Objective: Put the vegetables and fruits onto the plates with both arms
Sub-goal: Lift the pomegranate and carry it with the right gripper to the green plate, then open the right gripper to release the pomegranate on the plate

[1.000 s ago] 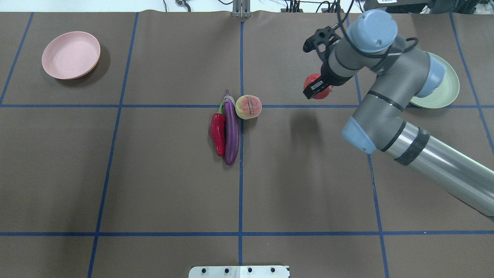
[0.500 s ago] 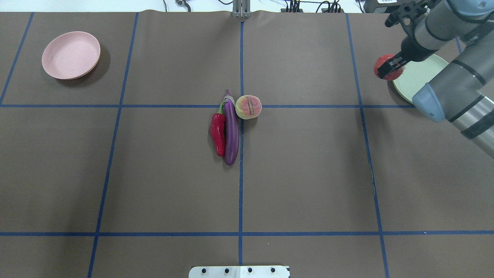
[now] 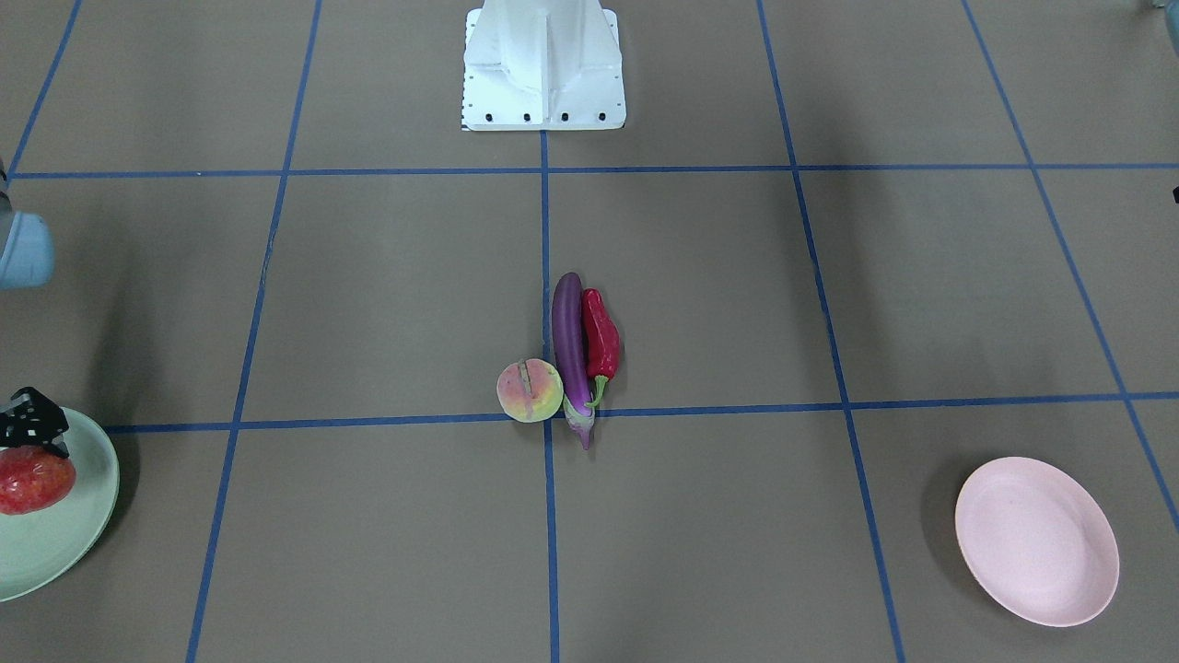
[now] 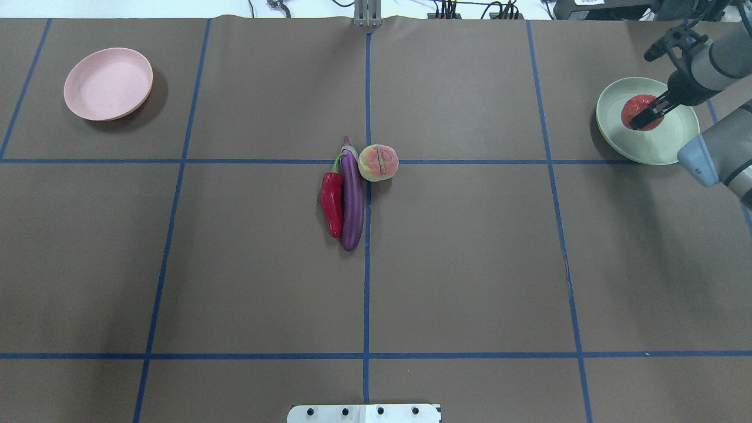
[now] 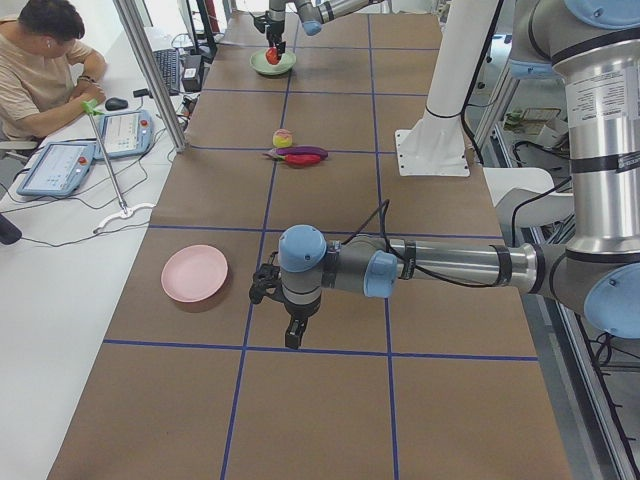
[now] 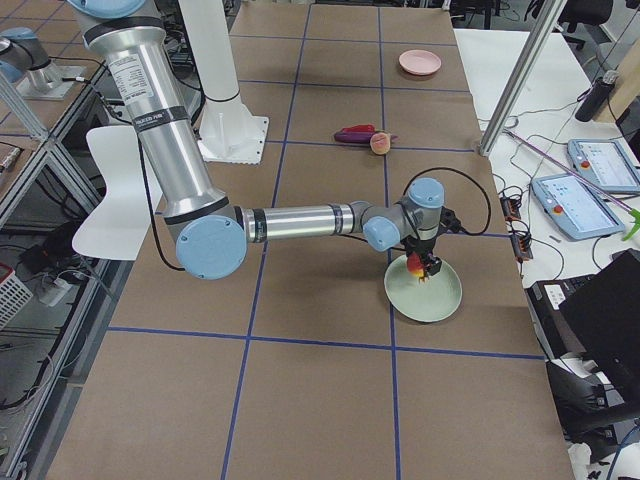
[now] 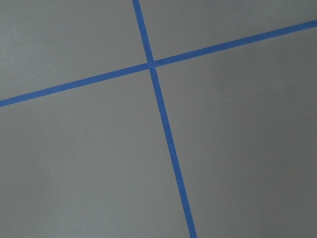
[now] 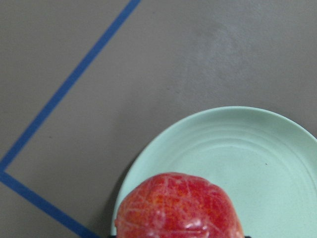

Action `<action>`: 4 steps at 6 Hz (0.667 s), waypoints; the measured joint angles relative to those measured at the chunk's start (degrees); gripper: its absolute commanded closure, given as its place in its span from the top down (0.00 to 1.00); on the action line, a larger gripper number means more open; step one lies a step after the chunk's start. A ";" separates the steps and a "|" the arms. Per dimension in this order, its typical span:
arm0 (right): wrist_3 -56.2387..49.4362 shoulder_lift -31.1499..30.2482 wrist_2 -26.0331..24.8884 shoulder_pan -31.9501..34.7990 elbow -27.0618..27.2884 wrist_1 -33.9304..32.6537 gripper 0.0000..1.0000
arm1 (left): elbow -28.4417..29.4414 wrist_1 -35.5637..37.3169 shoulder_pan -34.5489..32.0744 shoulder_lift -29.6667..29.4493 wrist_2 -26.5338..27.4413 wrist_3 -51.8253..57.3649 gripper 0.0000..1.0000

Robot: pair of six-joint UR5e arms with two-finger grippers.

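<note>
Right arm [image 4: 725, 50]: stretches far to right of eggplant [image 4: 352, 200], over green plate [image 4: 670, 144]. Left arm [image 5: 450, 265]: far to eggplant's left, near pink plate [image 4: 108, 85]; left gripper [image 5: 291, 338] open or closed, cannot tell. Pink plate: no food yet. Pepper [image 4: 332, 202]: snug against eggplant's left side. Peach [image 4: 378, 163]: right beside eggplant's cap end. Right gripper [image 4: 644, 114]: squeezed shut on pomegranate [image 4: 631, 108], just over green plate, not let go. My guess: one fruit nearly done; three things left.

Glossy eggplant [image 4: 352, 202] and pepper [image 4: 332, 205]; matte pink plate [image 4: 108, 85].
</note>
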 measured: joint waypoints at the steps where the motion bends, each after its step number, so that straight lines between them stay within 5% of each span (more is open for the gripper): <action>1: 2.36 0.09 -0.80 0.03 -0.30 1.80 1.00 | 0.02 0.00 0.00 0.00 0.00 0.00 1.00; 4: 28.66 3.92 -3.02 -6.70 10.73 -1.63 0.99 | -0.14 0.00 0.00 -0.03 -0.08 0.00 1.00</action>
